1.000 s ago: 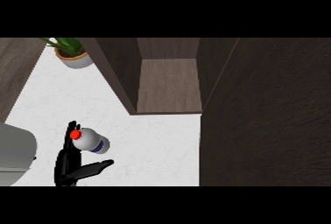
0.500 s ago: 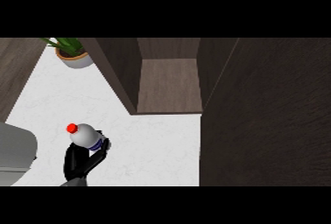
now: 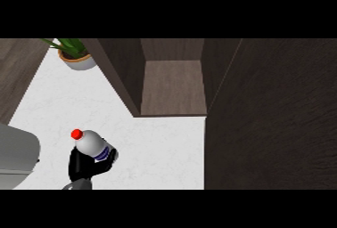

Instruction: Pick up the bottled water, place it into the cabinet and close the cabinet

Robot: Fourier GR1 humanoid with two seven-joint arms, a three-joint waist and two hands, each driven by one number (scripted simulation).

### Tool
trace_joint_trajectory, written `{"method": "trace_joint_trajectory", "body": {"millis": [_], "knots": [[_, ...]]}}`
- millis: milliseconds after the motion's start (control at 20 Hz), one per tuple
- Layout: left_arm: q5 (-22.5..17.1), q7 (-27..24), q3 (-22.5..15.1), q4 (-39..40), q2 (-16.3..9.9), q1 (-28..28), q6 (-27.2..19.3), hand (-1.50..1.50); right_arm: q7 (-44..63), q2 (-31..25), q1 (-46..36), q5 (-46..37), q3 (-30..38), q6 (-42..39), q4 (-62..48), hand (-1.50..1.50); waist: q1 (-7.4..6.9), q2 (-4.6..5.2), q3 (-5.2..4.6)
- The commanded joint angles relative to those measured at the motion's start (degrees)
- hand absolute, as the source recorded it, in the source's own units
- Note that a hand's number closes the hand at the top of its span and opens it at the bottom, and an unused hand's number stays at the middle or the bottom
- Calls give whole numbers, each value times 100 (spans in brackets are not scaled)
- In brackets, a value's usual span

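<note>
1. While the bottled water (image 3: 91, 143) was standing upright between spread fingers a second ago, the left hand (image 3: 85, 163) is now curling round it, holding it over the counter (image 3: 158, 147).
2. Carrying it up-right toward the open cabinet (image 3: 172, 87) is looking like the next step.

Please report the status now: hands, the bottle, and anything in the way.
Left hand curled round bottled water, red cap up, above the counter. Right hand not in view. Cabinet open, shelf bare; nothing seen between bottle and opening.
</note>
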State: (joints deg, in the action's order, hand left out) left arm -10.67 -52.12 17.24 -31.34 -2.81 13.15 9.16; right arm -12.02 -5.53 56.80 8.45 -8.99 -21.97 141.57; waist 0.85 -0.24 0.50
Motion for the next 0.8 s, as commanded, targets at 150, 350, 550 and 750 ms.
{"method": "trace_joint_trajectory", "body": {"millis": [150, 350, 550, 750], "knots": [[-192, -634, -861, 459, 267, 13, 341, 150, 484, -72, -157, 278, 76, 147, 651, -150, 20, 42, -66], [-300, -135, -1044, 71, 269, 171, 410, 150, 375, -78, -76, 414, 86, 23, 497, -150, -4, 23, -56], [-1211, 402, -1746, -539, 276, 78, 202, 150, 140, 24, 122, -49, -209, -52, 388, -150, 3, -11, -52], [-1730, 1101, -2590, -1321, 279, 199, -508, 150, 117, -12, 89, 236, -85, -103, 373, -150, 0, -14, -48]]}}
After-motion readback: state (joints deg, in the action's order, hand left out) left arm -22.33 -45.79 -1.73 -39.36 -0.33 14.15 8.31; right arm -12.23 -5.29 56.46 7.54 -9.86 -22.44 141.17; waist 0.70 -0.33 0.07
